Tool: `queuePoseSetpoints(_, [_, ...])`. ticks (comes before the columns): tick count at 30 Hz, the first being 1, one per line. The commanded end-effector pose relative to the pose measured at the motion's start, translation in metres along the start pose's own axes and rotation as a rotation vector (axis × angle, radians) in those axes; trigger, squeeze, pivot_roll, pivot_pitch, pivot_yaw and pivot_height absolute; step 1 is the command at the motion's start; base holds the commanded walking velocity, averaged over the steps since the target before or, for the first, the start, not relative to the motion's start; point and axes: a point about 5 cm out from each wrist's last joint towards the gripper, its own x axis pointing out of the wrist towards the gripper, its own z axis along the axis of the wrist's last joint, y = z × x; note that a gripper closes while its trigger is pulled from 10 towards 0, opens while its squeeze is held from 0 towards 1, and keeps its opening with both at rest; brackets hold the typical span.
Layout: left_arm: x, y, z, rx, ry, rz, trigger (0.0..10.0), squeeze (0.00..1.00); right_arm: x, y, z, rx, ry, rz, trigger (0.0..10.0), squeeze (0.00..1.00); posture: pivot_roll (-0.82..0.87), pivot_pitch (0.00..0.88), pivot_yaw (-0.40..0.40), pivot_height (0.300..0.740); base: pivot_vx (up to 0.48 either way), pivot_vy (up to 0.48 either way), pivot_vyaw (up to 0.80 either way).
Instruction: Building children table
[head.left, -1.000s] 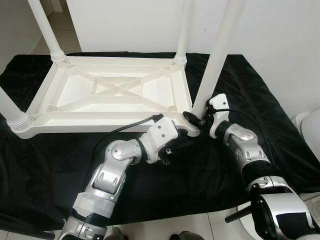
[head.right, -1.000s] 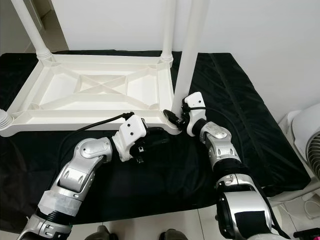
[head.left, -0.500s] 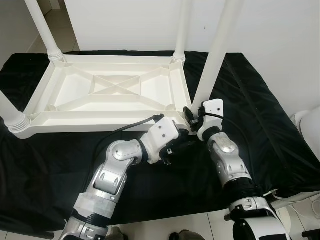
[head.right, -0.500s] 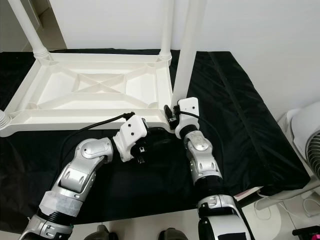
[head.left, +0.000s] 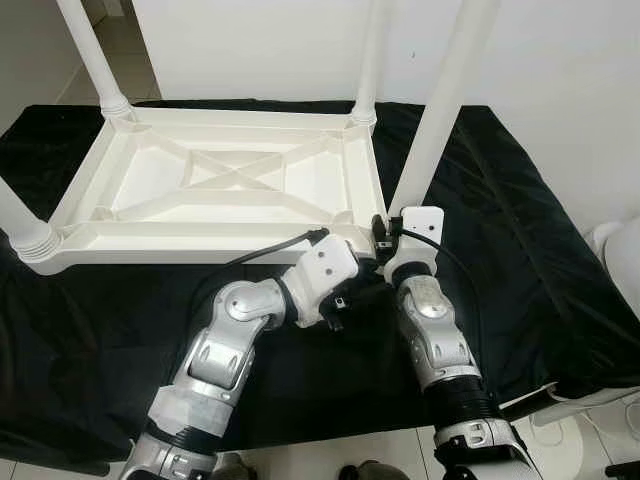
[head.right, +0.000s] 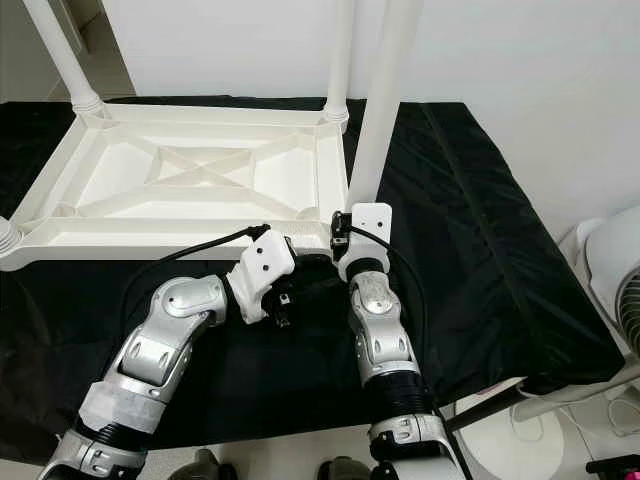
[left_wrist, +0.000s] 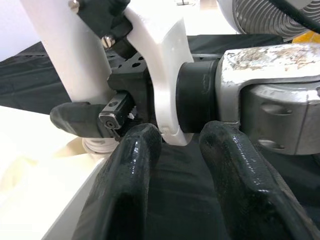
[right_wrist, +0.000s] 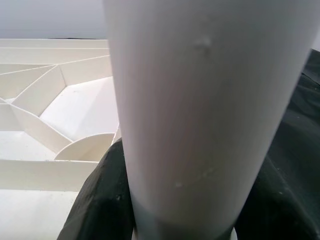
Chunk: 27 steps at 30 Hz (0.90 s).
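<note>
Child's table, white, upside down on black cloth. Right tool, now swung in closer, fingers closed around the near right leg at its socket; likely seating it. Left tool, fingers parted, empty, beside that corner. Socket joint hidden; leg tops cut off.

Three of the four white round plastic table legs run past the top edge; the right end effector fingertips hide behind the nearest leg.

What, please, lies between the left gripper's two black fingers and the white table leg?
In the left wrist view, the right gripper lies between the left gripper and the table leg, clamped on it.
</note>
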Motion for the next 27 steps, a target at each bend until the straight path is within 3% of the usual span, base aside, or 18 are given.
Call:
queuePoseSetpoints(1, [0.000, 0.005, -0.002, -0.006, 0.012, 0.105, 10.0, 0.00, -0.003, 0.000, -0.003, 0.009, 0.020, -0.011, 10.0, 0.21, -0.10, 0.059, -0.003, 0.740, 0.000, 0.000, 0.00])
queuePoseSetpoints(2, [0.000, 0.004, -0.003, -0.008, 0.011, 0.106, 10.0, 0.00, -0.003, 0.000, -0.001, 0.003, 0.014, -0.010, 10.0, 0.64, -0.10, 0.058, -0.005, 0.740, 0.000, 0.000, 0.00])
queuePoseSetpoints(3, [0.001, 0.004, -0.002, -0.009, 0.010, 0.107, 10.0, 0.00, -0.003, -0.001, 0.000, 0.013, 0.012, -0.011, 10.0, 1.00, -0.10, 0.059, -0.007, 0.740, 0.000, 0.000, 0.00])
queuePoseSetpoints(10, [0.000, 0.004, -0.003, -0.013, 0.010, 0.113, 10.0, 0.00, -0.004, -0.007, 0.003, 0.008, 0.004, -0.011, 10.0, 1.00, -0.10, 0.061, -0.010, 0.740, 0.000, 0.000, 0.00])
queuePoseSetpoints(11, [0.000, 0.003, -0.003, -0.013, 0.010, 0.113, 10.0, 0.00, -0.005, -0.010, 0.004, 0.013, 0.001, 0.021, 10.0, 0.48, -0.10, 0.060, -0.011, 0.740, 0.000, 0.000, 0.00])
queuePoseSetpoints(12, [0.000, 0.003, -0.003, -0.013, 0.010, 0.113, 10.0, 0.00, -0.005, -0.010, 0.004, 0.013, 0.001, 0.021, 10.0, 0.48, -0.10, 0.060, -0.011, 0.740, 0.000, 0.000, 0.00])
queuePoseSetpoints(13, [0.000, 0.003, -0.003, -0.014, 0.010, 0.112, 10.0, 0.00, -0.008, -0.013, 0.005, 0.017, -0.001, 0.073, 10.0, 0.00, -0.10, 0.059, -0.008, 0.740, 0.000, 0.000, 0.00])
queuePoseSetpoints(21, [0.000, 0.003, -0.003, -0.012, 0.010, 0.103, 10.0, 0.00, -0.013, -0.033, 0.000, -0.020, 0.015, 0.302, 10.0, 0.00, -0.11, 0.057, 0.000, 0.740, 0.000, 0.000, 0.00])
queuePoseSetpoints(23, [0.000, 0.002, -0.002, -0.010, 0.008, 0.090, 10.0, 0.00, -0.010, -0.044, -0.001, -0.045, 0.033, 0.375, 10.0, 0.00, -0.11, 0.056, 0.005, 0.740, 0.000, 0.000, 0.00])
queuePoseSetpoints(27, [0.000, 0.003, -0.001, -0.009, 0.005, 0.083, 10.0, 0.00, -0.004, -0.051, -0.001, -0.077, 0.050, 0.456, 10.0, 0.00, -0.11, 0.055, 0.008, 0.740, 0.000, 0.000, 0.00])
